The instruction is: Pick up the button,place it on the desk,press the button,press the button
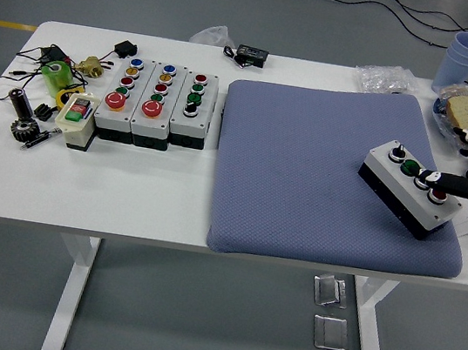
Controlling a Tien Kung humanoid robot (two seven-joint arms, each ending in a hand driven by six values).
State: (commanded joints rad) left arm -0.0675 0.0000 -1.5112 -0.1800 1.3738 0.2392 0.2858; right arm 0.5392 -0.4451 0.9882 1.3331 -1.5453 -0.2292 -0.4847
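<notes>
Black right hand (466, 182) over grey button box (410, 189), fingers (441, 180) extended, grasping nothing.

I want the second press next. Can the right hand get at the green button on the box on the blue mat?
Probably yes. The right hand already lies over the button box, a finger beside the green button, with nothing between them on the blue mat.

Bright, even overhead light, soft shadows under the white table (150, 206), sharp focus throughout, no glare.
</notes>
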